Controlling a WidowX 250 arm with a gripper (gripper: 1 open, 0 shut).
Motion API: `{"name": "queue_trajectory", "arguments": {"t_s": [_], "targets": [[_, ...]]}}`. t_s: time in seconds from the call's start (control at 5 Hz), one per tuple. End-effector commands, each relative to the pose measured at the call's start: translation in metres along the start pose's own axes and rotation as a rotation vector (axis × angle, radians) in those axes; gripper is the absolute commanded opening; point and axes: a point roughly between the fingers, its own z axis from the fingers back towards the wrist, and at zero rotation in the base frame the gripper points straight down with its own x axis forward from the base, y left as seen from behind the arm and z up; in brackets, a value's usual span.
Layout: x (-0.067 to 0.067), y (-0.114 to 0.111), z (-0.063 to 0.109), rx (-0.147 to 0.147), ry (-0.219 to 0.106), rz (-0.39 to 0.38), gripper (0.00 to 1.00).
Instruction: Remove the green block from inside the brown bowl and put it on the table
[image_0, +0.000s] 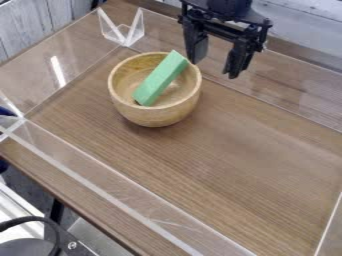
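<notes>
Green block in the wooden bowl
The green block (162, 78) leans inside the brown bowl (155, 106) on the wood-grain table (221, 150); the black gripper (218, 68) hovers beside it, jaws wide open.

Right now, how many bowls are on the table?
1: the brown bowl sits on the table, toward its far left, the green block inside. No other shows in view.
</notes>
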Motion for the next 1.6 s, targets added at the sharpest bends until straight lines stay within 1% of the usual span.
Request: {"name": "queue_trajectory", "arguments": {"t_s": [0.0, 0.2, 0.4, 0.6, 0.8, 1.0, 1.2, 1.4], "targets": [[0.008, 0.005, -0.007, -0.007, -0.004, 0.015, 1.00], [0.014, 0.015, -0.015, -0.017, -0.011, 0.031, 1.00], [0.001, 0.040, -0.022, 0.007, 0.018, 0.036, 1.00], [-0.015, 0.069, -0.032, 0.022, 0.041, 0.049, 1.00], [-0.026, 0.089, -0.046, 0.021, 0.042, 0.061, 1.00], [-0.025, 0.098, -0.061, 0.023, 0.046, 0.058, 1.00], [-0.009, 0.096, -0.065, 0.049, 0.065, 0.063, 1.00], [0.006, 0.094, -0.063, 0.069, 0.072, 0.065, 1.00]]}}
